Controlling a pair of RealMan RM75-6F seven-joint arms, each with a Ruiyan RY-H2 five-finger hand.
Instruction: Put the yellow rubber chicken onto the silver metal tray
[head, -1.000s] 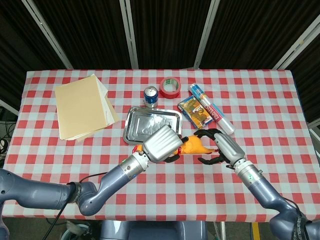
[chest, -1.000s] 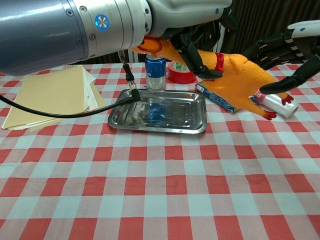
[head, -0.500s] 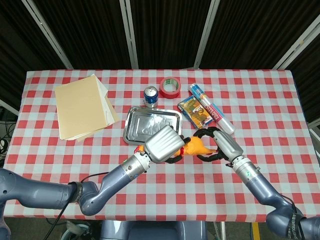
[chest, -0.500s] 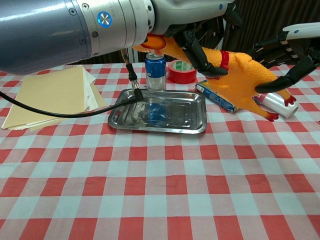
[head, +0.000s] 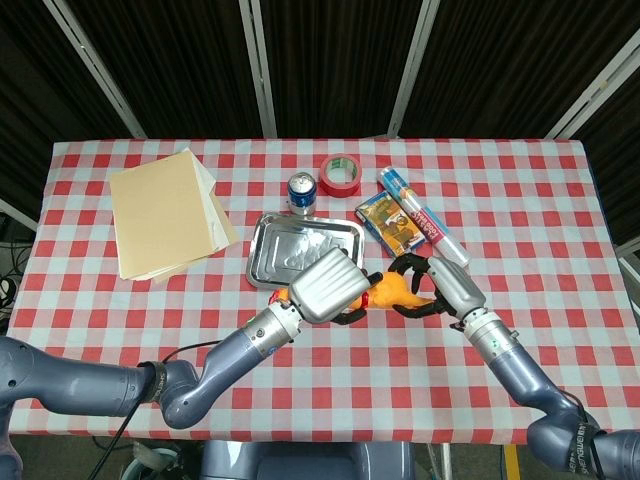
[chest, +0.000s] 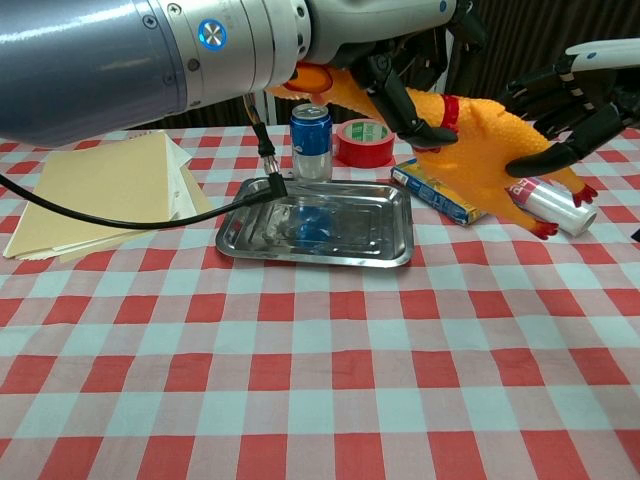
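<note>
A red-checked table stands before a dark slatted wall, with a silver tray at its middle. The chicken hangs in the air just right of the tray and nearer than it, held from both ends. The left hand wraps the neck and head end, its dark fingers curled round it. The right hand cups the body at the tail, fingers bent against the rubber.

Two hands on one soft toy is the risk: if they pull apart or one lets go late, the chicken could stretch and spring loose, landing on the cloth instead. On the swing left, its dangling feet might catch the tray's near rim and shove it toward the can and tape. The box and tube lie close under the right hand too.
</note>
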